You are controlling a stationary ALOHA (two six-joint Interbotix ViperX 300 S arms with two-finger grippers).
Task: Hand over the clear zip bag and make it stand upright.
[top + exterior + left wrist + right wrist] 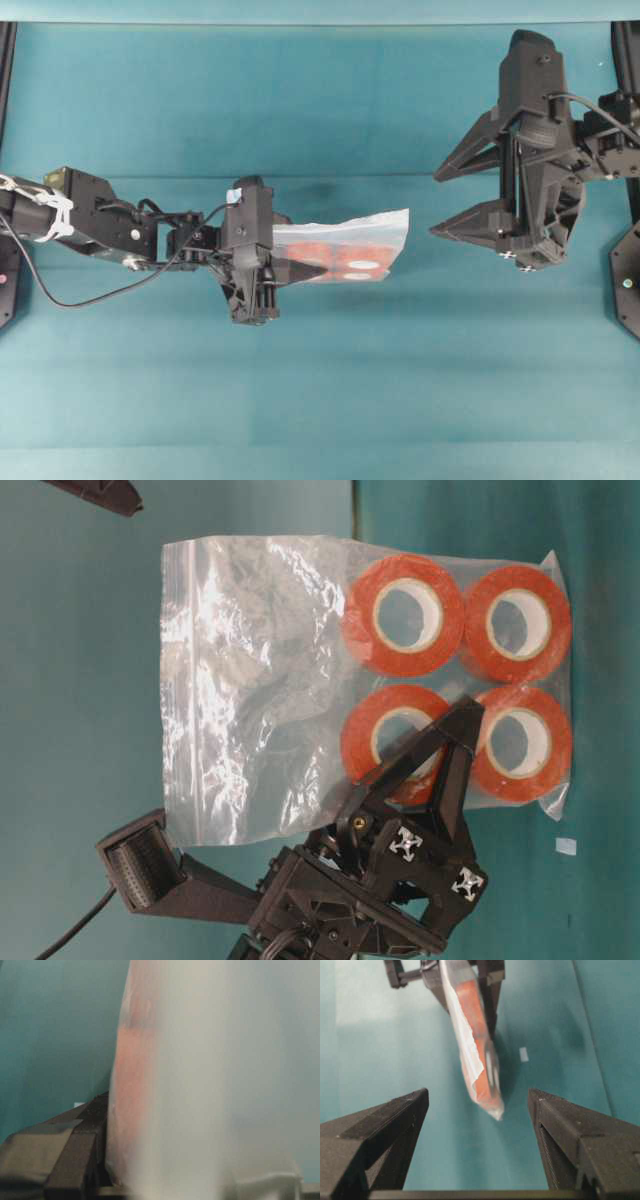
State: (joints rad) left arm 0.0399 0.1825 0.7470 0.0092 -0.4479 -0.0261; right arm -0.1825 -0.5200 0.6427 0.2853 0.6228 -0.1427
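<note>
My left gripper (300, 268) pinches the clear zip bag (350, 248) at one end, holding it edge-on above the teal counter (320, 390). Farther out, my right gripper (455, 200) waits spread wide, well apart from the bag's free end.

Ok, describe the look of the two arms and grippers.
Both are matte black. The left gripper has tapered, wedge-shaped fingers, a black cable looping under its arm and white ties near the base. The right gripper has pointed triangular fingers with ribbed inner faces and a black cable on top.
</note>
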